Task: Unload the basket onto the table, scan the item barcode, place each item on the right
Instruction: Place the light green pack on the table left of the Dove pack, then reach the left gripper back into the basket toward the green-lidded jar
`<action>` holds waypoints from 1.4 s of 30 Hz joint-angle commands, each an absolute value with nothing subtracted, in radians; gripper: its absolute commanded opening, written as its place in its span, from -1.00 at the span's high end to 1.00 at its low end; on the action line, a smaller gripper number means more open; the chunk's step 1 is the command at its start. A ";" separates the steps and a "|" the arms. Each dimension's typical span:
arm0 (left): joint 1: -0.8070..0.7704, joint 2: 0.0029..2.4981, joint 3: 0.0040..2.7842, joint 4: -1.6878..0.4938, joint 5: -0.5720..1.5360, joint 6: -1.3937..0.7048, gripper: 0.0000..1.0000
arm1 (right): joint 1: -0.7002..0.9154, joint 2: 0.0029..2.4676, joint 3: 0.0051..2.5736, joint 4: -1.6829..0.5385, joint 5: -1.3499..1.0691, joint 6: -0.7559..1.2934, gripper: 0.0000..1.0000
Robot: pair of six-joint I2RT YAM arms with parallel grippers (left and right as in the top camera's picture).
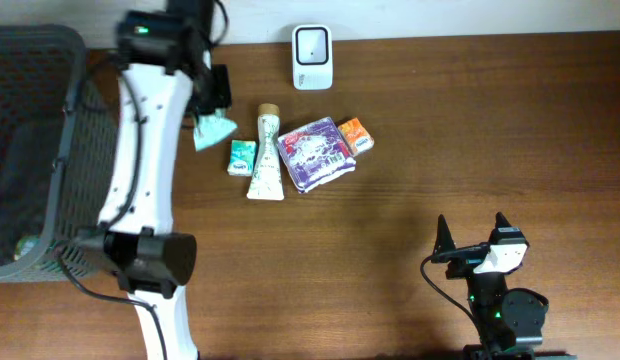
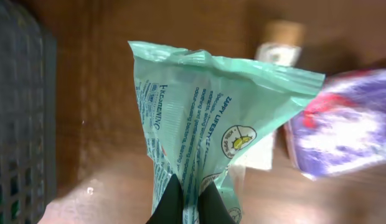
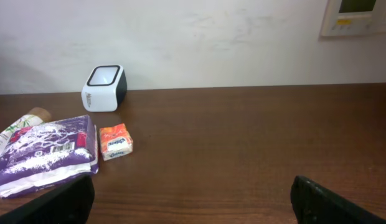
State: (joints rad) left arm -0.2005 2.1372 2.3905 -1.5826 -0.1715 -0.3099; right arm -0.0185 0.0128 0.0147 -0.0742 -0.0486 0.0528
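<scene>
One white scanner (image 1: 312, 56) is counted. Five packaged items are seen: one mint-green pouch (image 1: 212, 130), one small green packet (image 1: 241, 157), one cream tube (image 1: 266, 160), one purple pack (image 1: 315, 152) and one small orange box (image 1: 356, 136). One grey basket (image 1: 35, 110) is counted. Two arms are seen: the left arm (image 1: 145, 150) and the right arm (image 1: 495, 290).

This is looking like a shop checkout: a scanner (image 1: 312, 57) is standing at the tabletop (image 1: 490, 130)'s far edge, a basket (image 1: 35, 110) sitting at its left edge.
</scene>
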 commanded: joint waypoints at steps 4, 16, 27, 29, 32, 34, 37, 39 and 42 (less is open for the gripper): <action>-0.212 2.119 2.034 -1.338 -0.263 -0.351 0.90 | -0.013 0.007 0.006 -0.075 -0.044 0.060 -0.98; -0.212 2.118 2.000 -1.270 -0.289 -0.347 -0.05 | -0.013 0.007 0.006 -0.075 -0.044 0.060 -0.98; -0.089 2.118 2.828 -1.623 -0.274 -0.348 -0.59 | -0.013 0.007 0.006 -0.075 -0.044 0.060 -0.97; -0.030 2.118 2.962 -1.673 -0.274 -0.348 -0.99 | -0.013 0.007 0.006 -0.075 -0.044 0.060 -0.97; 0.074 2.102 3.067 -1.688 -0.216 -0.347 -0.99 | -0.013 0.007 0.006 -0.075 -0.044 0.060 -0.97; 0.144 2.078 3.075 -1.688 -0.173 -0.383 -0.98 | -0.013 0.007 0.006 -0.075 -0.044 0.060 -0.97; 0.284 2.054 3.075 -1.688 -0.144 -0.393 -0.98 | -0.013 0.007 0.006 -0.075 -0.044 0.060 -0.97; 0.363 2.053 3.071 -1.688 -0.128 -0.392 -0.98 | -0.013 0.007 0.006 -0.075 -0.044 0.060 -0.97; 0.456 2.046 3.018 -1.688 -0.115 -0.393 -0.98 | -0.013 0.007 0.006 -0.075 -0.044 0.060 -0.97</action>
State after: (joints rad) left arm 0.3603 2.0697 3.0604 -1.6840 -0.1551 -0.3775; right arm -0.0185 0.0128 0.0147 -0.0742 -0.0490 0.0528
